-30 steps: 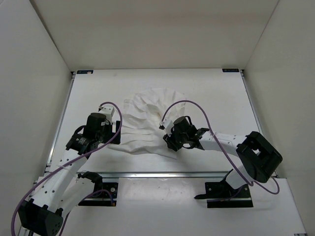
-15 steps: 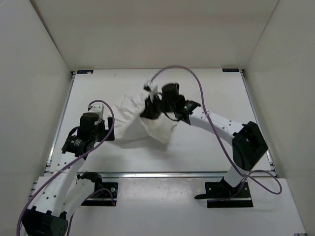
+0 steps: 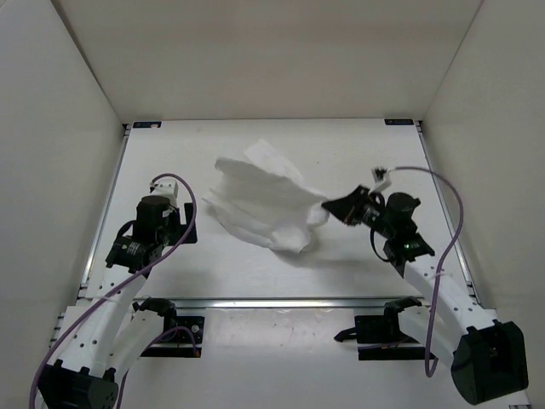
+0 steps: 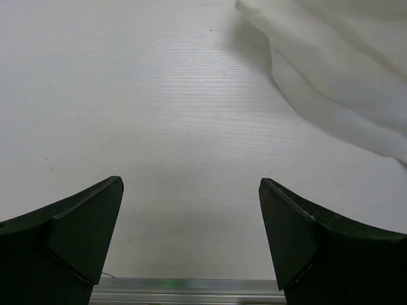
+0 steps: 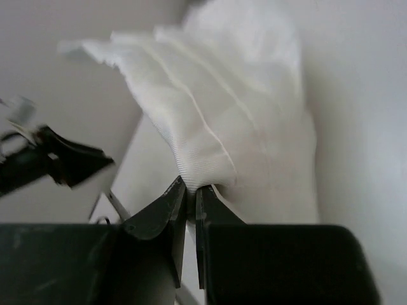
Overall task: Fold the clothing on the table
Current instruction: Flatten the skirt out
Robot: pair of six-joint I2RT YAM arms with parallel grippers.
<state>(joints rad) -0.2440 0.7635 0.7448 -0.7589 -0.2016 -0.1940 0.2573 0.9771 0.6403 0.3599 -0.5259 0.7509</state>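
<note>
Right gripper (image 3: 334,207): arm reaching left, jaws pinched on an edge of the white pleated thin-fabric garment (image 3: 264,200), bunched mid-way across the matte white rectangular table (image 3: 170,153). Left gripper (image 4: 191,184): jaws wide, empty, low beside the garment.

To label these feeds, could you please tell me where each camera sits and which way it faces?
Top external: above and behind the arms, looking down on the matte white rectangular table; both arms show.
Left wrist: on the left arm, facing the table; its open left tool shows.
Right wrist: on the right arm, facing the wrinkled white fabric garment; right tool shut on it.
Shared: all see the garment.
</note>
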